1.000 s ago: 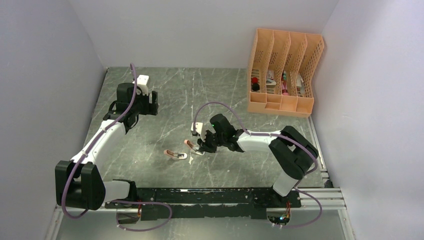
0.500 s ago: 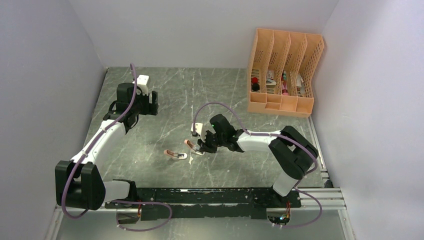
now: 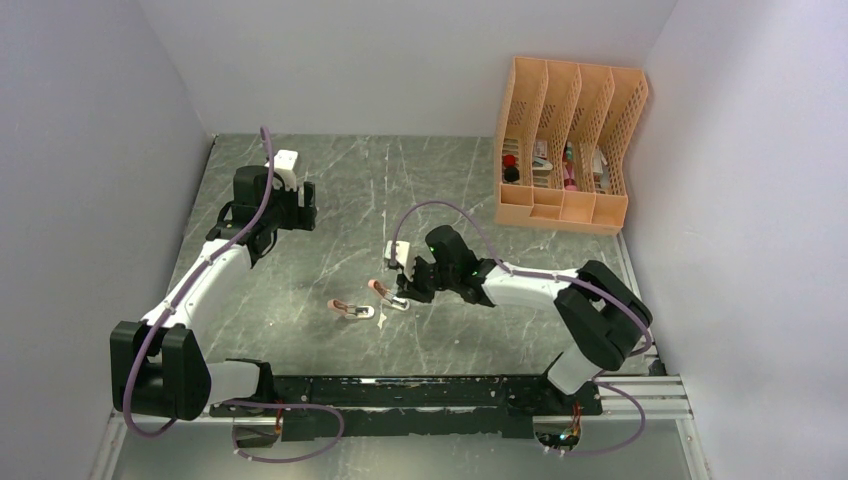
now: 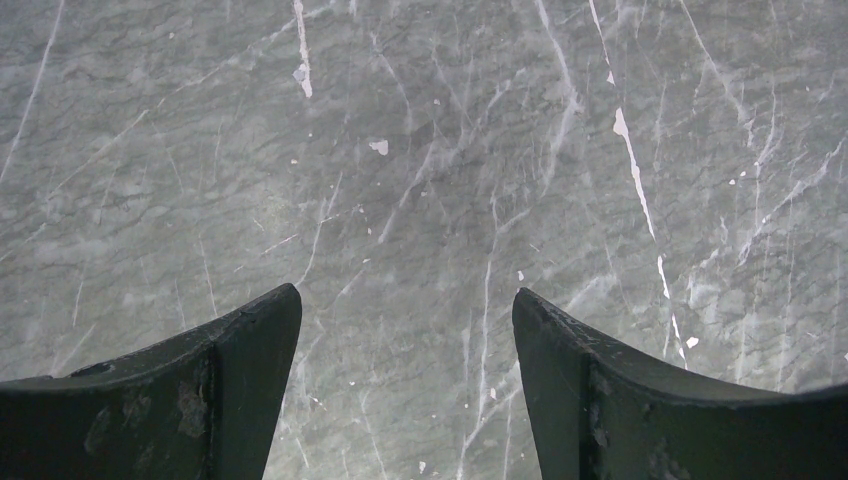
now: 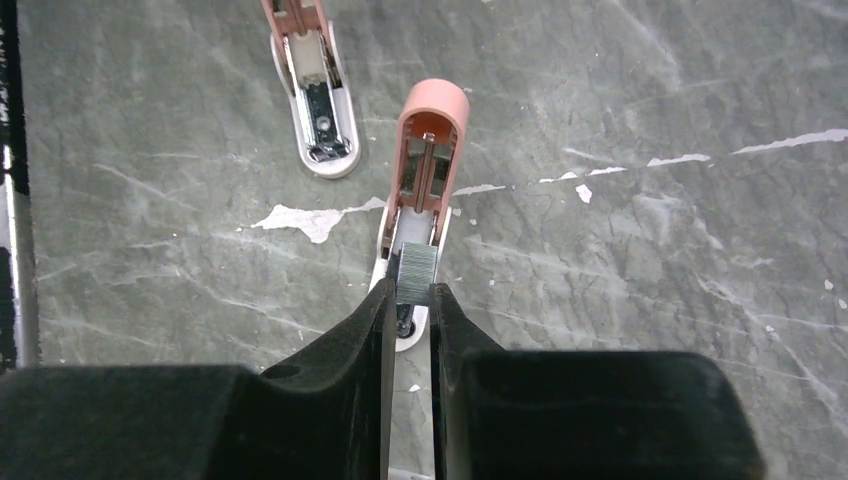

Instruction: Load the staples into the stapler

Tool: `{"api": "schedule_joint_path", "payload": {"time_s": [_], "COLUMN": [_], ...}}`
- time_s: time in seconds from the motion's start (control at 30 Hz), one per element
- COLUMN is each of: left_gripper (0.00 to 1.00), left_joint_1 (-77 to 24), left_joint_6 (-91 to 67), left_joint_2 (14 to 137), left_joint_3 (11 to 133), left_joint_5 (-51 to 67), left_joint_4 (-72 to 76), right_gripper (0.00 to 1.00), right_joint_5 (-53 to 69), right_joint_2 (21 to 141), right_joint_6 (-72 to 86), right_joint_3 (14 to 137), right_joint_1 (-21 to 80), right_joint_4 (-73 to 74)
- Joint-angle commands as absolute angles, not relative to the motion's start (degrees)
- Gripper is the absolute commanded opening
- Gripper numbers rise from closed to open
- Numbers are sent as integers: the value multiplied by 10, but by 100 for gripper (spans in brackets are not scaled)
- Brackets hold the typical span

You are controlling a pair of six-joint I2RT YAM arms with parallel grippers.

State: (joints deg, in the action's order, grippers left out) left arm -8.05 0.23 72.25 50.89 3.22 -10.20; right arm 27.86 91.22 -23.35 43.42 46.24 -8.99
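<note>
A short silvery strip of staples (image 5: pixel 417 268) is pinched between my right gripper's (image 5: pixel 408 290) fingertips, directly over the open stapler (image 5: pixel 430 150). That stapler has a salmon-pink top swung open and a white base, and the strip sits at the near end of its channel. A second pink stapler (image 5: pixel 318 120) lies open just to the left. From above, the right gripper (image 3: pixel 402 292) is at the table's centre by both staplers (image 3: pixel 383 292) (image 3: pixel 352 311). My left gripper (image 4: pixel 405 300) hangs open over bare marble at the far left (image 3: pixel 303 210), holding nothing.
An orange mesh file organizer (image 3: pixel 565 140) with small items in its slots stands at the back right corner. Grey walls close in the marble-patterned table (image 3: pixel 330 200) on three sides. The black rail (image 3: pixel 420 390) with the arm bases runs along the near edge.
The right arm's elbow has swung a little to the right and nearer, while its gripper stays at the stapler with the strip. The left arm has not moved.
</note>
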Motion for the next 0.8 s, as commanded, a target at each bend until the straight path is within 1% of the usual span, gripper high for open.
{"api": "schedule_joint_path", "payload": {"time_s": [0.0, 0.2, 0.77], "left_gripper": [82, 82, 82], "left_joint_1": [-82, -82, -82], "left_joint_6": [8, 9, 9], "left_joint_2": [723, 723, 727], "left_joint_3": [517, 517, 517], "left_joint_5": [39, 38, 39], "left_joint_4": [-109, -108, -110], "right_gripper": [0, 0, 0], "right_joint_5": [309, 325, 301], "right_joint_2": [899, 919, 937], "right_joint_6": [-227, -222, -217], "right_joint_3": [424, 426, 425], "right_joint_1": [464, 464, 463], "right_joint_4": [-104, -101, -77]}}
